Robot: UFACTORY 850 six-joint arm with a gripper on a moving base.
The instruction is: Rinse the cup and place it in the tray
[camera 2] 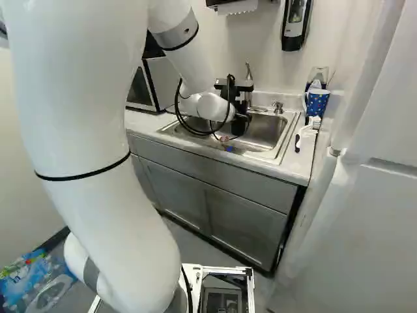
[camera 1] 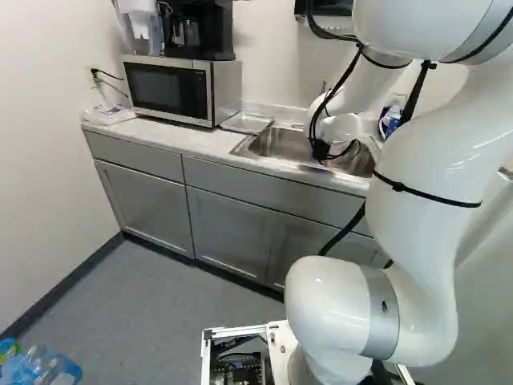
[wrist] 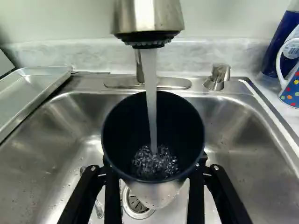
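- Arm: reaches over to the sink, wrist above the basin.
- Grey cabinets: run under the bench.
- Bench: light top, carries microwave and sink.
- Sink: steel basin set in the bench, wet inside, droplets on the walls.
- Microwave: at the left of the left base view, coffee machine on top.
- Tray: shallow metal, between microwave and sink basin, seen at the basin's side. Cup isn't in it.
- Hand: grasping the cup, one finger on each side.
- Faucet: running, spout right over the cup mouth.
- Cup: in the hand, over the sink, mouth up to the spout. Dark inside, lighter outside. Stream lands inside, water bubbling at the bottom. Fill level: can't tell.
- Blue dotted mug: on the bench beside the sink, opposite side from the tray.
- Brush: on the bench near the mug.
- Soap pump: on the sink's rear rim, just beside the faucet base.
- Drain: in the basin floor, partly hidden by the cup.
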